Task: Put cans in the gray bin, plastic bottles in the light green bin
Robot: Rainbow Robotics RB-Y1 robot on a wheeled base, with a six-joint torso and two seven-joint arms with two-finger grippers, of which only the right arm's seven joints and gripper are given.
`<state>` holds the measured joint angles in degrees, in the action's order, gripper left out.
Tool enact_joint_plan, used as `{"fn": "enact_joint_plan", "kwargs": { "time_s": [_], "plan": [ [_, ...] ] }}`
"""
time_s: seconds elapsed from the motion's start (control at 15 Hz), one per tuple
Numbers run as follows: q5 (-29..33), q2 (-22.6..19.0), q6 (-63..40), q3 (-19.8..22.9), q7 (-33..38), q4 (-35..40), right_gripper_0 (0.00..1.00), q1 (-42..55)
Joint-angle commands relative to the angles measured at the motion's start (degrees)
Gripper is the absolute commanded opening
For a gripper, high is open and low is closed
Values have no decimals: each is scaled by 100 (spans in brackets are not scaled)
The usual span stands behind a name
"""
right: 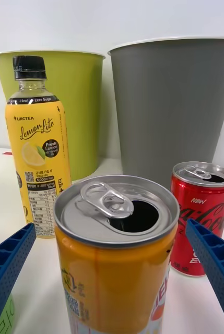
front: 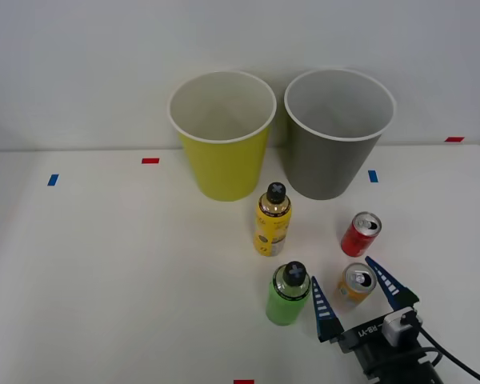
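Two cans upright on the surface (front: 104, 264): orange can (front: 356, 286), opened, between the spread fingers of the right gripper (front: 358, 298), apparently untouched; red can (front: 361, 234) beyond. Two bottles: yellow lemon-tea bottle (front: 273, 219), green bottle (front: 288, 294). Two bins behind: light green bin (front: 222, 136), gray bin (front: 336, 134).

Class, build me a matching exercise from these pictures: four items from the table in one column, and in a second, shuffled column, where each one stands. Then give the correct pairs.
Items
1. orange can
2. red can
3. yellow bottle
4. green bottle

Places
A. just in front of the light green bin
B. between the open fingers of the right claw
C. beside the claw's left finger, outside it
D. in front of the gray bin, behind the orange can

Pairs: 1-B, 2-D, 3-A, 4-C
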<state>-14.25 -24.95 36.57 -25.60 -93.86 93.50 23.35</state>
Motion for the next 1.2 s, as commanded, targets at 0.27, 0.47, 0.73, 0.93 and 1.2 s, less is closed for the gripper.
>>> {"fn": "enact_joint_plan", "kwargs": {
  "time_s": [0.27, 0.47, 0.73, 0.93, 1.2],
  "plan": [
    [-104, 61, -1, -15, -221, 2, 6, -41],
    [-139, 70, 8, -15, -300, 2, 1, -58],
    [-227, 43, 114, -15, -370, 2, 0, -50],
    [-341, -71, 307, -15, -370, 2, 0, 21],
    [-447, -54, 676, -33, -370, 2, 0, 109]
  ]
}}
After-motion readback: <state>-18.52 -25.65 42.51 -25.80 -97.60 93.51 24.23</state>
